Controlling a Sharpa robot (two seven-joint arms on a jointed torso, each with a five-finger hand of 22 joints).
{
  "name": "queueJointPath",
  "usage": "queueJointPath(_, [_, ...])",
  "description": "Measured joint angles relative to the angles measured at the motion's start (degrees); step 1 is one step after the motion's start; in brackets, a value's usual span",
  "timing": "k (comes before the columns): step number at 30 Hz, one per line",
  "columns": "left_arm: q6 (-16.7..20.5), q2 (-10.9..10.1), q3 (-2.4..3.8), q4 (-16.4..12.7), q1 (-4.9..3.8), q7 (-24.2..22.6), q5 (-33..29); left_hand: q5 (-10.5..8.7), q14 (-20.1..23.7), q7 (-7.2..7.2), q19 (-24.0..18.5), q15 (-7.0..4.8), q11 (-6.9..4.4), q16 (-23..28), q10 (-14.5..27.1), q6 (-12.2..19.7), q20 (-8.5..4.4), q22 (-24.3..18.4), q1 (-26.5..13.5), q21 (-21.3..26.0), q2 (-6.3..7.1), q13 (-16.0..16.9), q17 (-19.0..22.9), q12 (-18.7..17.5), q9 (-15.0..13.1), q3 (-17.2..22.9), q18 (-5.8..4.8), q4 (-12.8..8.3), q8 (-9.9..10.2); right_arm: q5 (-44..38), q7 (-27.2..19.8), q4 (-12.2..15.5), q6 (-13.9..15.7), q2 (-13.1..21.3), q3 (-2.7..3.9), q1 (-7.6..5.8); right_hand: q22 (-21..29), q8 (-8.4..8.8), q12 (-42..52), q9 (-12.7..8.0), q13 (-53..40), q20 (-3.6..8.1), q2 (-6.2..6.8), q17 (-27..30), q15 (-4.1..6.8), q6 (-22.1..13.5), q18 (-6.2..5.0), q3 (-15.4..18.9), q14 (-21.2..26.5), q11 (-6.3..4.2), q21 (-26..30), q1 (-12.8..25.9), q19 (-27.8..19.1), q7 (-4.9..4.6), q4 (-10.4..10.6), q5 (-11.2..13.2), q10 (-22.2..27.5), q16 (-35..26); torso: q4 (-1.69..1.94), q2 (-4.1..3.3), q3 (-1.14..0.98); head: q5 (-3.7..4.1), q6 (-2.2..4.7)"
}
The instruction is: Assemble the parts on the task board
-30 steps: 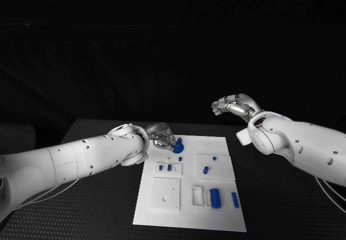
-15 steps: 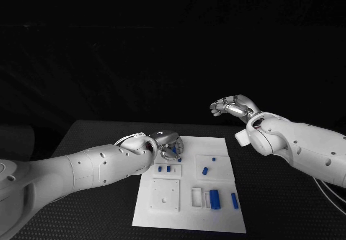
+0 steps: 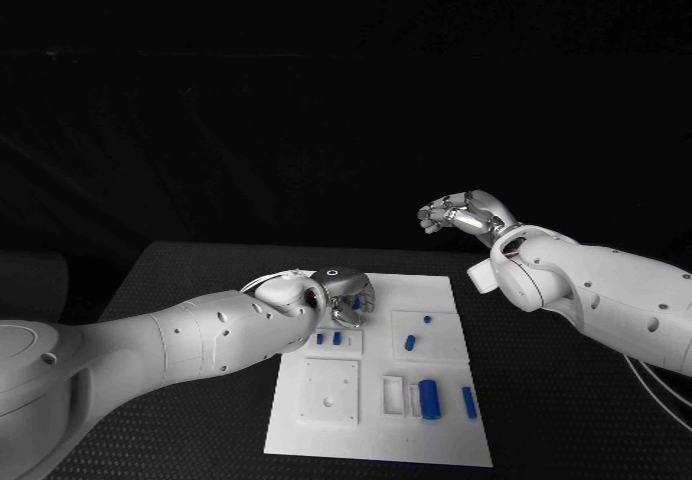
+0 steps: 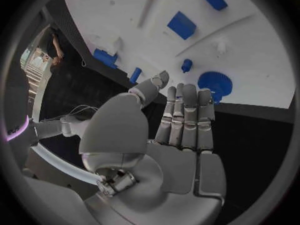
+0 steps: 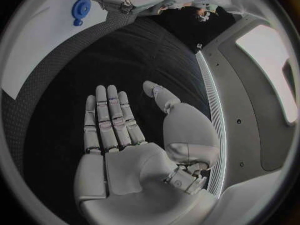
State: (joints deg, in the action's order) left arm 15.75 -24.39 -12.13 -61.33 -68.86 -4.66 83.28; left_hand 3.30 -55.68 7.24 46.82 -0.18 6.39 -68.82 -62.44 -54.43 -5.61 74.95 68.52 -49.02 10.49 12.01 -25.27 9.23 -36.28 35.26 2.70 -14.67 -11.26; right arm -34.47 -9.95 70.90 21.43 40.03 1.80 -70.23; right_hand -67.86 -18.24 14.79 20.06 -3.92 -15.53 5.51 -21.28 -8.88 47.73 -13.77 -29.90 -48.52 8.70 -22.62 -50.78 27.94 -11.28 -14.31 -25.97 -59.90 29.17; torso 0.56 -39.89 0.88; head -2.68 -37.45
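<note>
Dim scene, black surround; flat white rectangular task board (image 3: 378, 380) lit brightest, wrist views fisheye-bent near that board's edges, no glare.

No readable text, labels, numbers or signs anywhere.

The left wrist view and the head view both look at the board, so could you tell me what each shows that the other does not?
Left wrist view alone: the left hand's open, empty palm and the blue gear beyond its fingertips. Head view alone: the right hand raised above the table, off the task board, plus the long blue parts at the board's near end. Both show the white board and small blue parts near its middle.
</note>
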Motion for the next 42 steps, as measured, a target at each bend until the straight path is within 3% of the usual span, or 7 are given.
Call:
queueJointPath(13, [-3.2,1.5,0.0,2.2,0.66,2.5,2.1,0.2,0.2,0.41,-0.2,0.2,0.36,0.0,0.5,0.4,0.21,0.0,0.0,0.0,0.0,-0.9,-0.2,-1.5,0.8,0.2,-0.01,0.2,0.3,0.0,0.0,0.0,0.0,-0.1,0.0,0.0,0.0,0.0,0.0,0.0,0.0,0.0,0.0,0.0,0.0,0.0,0.01,0.0,0.0,0.0,0.0,0.0,0.0,0.01,0.0,0.0,0.0,0.0,0.05,0.02,0.02,0.14,-0.11])
queueJointPath(22, [-3.4,2.0,0.0,4.4,1.07,2.9,2.5,0.2,0.0,0.51,-0.2,0.4,0.22,-0.5,0.5,0.8,0.23,0.0,0.3,-0.1,-0.28,-1.2,-0.4,-2.1,1.2,0.4,0.0,0.7,0.6,0.0,0.0,0.1,0.0,-0.1,0.0,0.0,-0.1,0.0,0.0,0.0,0.0,0.0,0.0,0.0,0.0,0.0,0.0,0.0,0.0,0.0,0.0,0.0,0.0,0.01,0.0,0.0,0.0,0.0,0.06,0.03,0.04,0.14,-0.13])
queueJointPath(42, [-3.5,3.3,0.26,5.7,1.41,2.8,2.1,0.2,-0.6,1.28,0.4,-0.23,-0.56,-2.5,-3.1,1.6,-0.03,0.0,0.2,-1.5,-1.0,-1.4,-1.3,-2.1,2.6,-0.2,0.01,1.9,0.6,0.0,0.0,0.2,0.0,-0.2,0.0,0.0,-0.1,0.0,0.0,0.0,0.0,0.0,0.0,0.0,0.0,0.0,0.0,0.0,0.0,0.0,0.0,0.0,0.0,0.01,0.0,0.0,0.0,0.0,0.05,0.03,0.02,0.18,-0.13])
